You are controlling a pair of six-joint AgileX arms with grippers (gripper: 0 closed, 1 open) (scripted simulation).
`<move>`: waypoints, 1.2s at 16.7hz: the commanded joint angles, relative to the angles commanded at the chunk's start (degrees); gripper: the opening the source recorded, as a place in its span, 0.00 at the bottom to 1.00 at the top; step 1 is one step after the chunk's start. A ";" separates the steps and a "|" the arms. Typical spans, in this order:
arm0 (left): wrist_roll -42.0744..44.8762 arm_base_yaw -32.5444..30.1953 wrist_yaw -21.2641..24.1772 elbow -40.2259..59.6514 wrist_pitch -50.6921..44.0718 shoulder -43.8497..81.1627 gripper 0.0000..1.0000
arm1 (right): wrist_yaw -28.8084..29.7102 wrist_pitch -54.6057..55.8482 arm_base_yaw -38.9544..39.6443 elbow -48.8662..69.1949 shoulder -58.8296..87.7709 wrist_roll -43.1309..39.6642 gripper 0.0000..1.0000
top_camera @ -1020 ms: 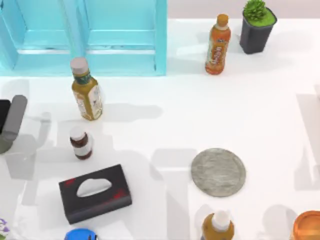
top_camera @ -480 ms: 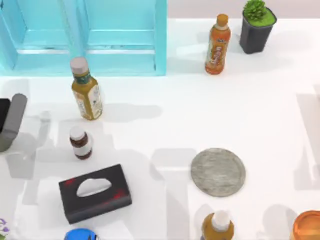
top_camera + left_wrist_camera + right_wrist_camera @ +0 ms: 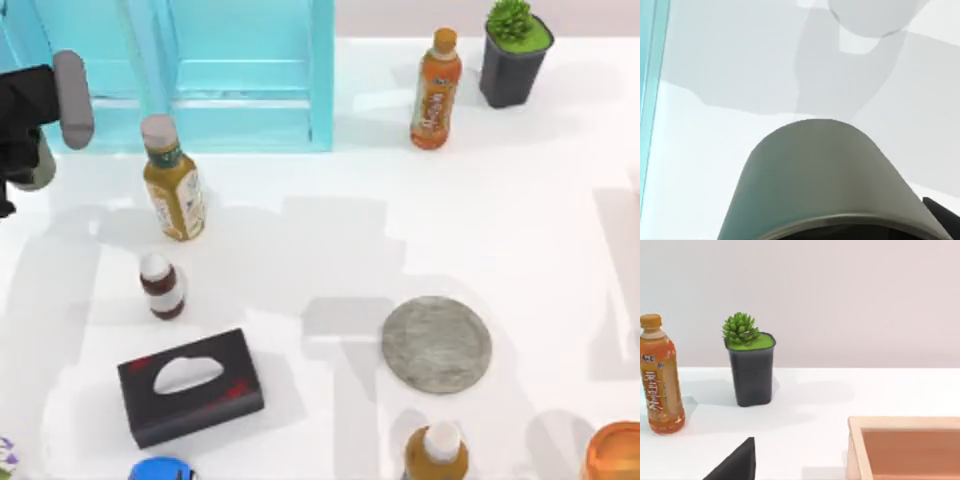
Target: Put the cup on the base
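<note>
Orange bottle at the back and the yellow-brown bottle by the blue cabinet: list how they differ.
1. The orange bottle has an orange cap; the yellow-brown bottle has a pale cap above a green neck band.
2. The orange bottle stands at the back right beside the potted plant; the yellow-brown bottle stands at the left, in front of the blue cabinet.

Both stand upright, capped and labelled.

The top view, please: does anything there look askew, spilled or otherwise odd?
Nothing is spilled or toppled. The one oddity: the cup is off the table, tilted in the left hand at the far left, far from the base.
</note>
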 joint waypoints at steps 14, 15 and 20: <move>-81.92 -33.19 0.24 52.89 -24.81 22.89 0.00 | 0.00 0.00 0.00 0.00 0.00 0.00 1.00; -87.64 -35.69 0.24 56.01 -26.43 25.52 0.00 | 0.00 0.00 0.00 0.00 0.00 0.00 1.00; -112.18 -46.72 0.26 68.94 -33.35 37.74 0.00 | 0.00 0.00 0.00 0.00 0.00 0.00 1.00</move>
